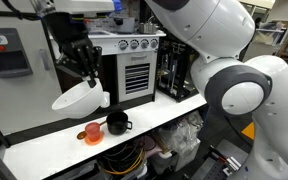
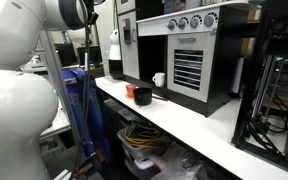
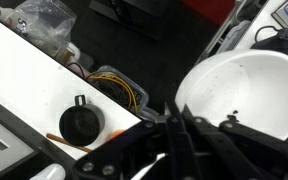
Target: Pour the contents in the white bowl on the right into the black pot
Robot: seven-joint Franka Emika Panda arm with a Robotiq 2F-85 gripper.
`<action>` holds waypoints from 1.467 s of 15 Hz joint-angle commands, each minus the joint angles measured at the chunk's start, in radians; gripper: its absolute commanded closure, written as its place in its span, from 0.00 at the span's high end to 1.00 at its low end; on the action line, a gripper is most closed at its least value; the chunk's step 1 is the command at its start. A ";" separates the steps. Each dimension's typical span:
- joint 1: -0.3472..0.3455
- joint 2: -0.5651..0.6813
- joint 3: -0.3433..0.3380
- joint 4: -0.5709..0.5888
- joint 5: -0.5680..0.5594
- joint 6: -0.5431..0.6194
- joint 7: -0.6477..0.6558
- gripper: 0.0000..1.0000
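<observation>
In an exterior view: claw (image 1: pixel 85 72) pinching rim of white bowl (image 1: pixel 77 99), held clear above white tabletop (image 1: pixel 169 112). Black pot (image 1: pixel 117 123) below claw, toward toy oven (image 1: pixel 131 62); orange cup (image 1: pixel 92 133) just beside it.

In an exterior view: black pot (image 2: pixel 142 96) and orange cup (image 2: pixel 131 91) on long tabletop in lab room; claw not made out.

Wrist view: claw clamped on white bowl (image 3: pixel 249 90); black pot (image 3: pixel 81 123) left of claw, near table edge; cable bin (image 3: pixel 119 85) beneath.
</observation>
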 commanded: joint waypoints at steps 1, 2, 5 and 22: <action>-0.040 -0.039 -0.003 -0.026 -0.003 -0.045 -0.019 0.01; -0.049 -0.042 -0.004 -0.028 -0.004 -0.059 -0.023 0.01; -0.079 -0.048 0.001 -0.029 0.003 -0.094 -0.024 0.01; -0.142 -0.058 -0.001 -0.032 0.091 -0.333 0.257 0.01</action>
